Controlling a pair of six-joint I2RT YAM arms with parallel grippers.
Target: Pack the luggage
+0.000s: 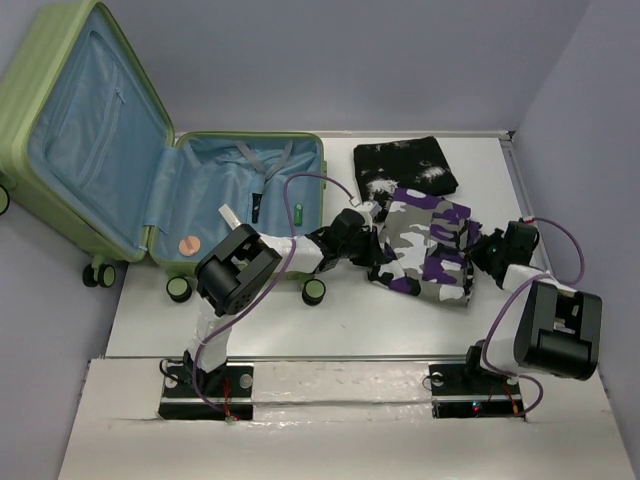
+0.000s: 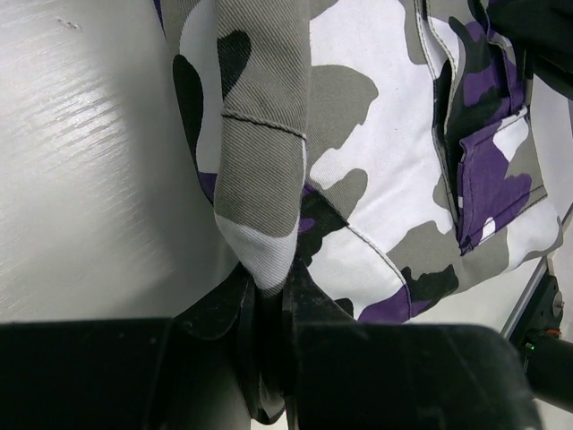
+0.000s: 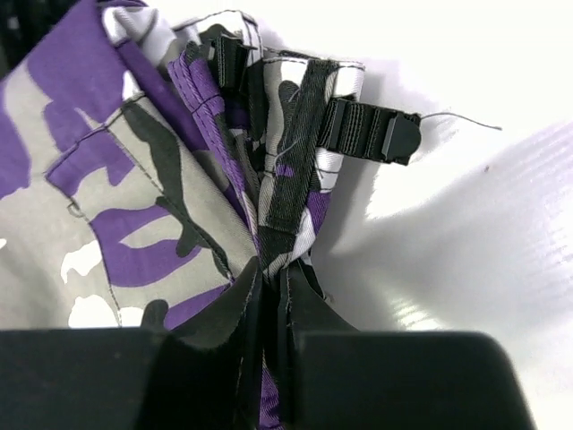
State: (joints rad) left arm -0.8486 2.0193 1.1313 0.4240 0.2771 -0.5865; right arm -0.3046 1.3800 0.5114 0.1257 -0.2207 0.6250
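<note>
White bench (image 1: pixel 300 330), grey-violet walls. Luggage (image 1: pixel 90 140) lies open at far left: base flat on the bench, lid tipped back, blue lining showing. To its right is a camo garment (image 1: pixel 430 245) in purple, grey and white. Left gripper (image 2: pixel 269 285) pinched on its left edge. Right gripper (image 3: pixel 269 269) pinched on its right edge, near a black buckle (image 3: pixel 372 134). Black garment (image 1: pixel 405 165) just behind.
</note>
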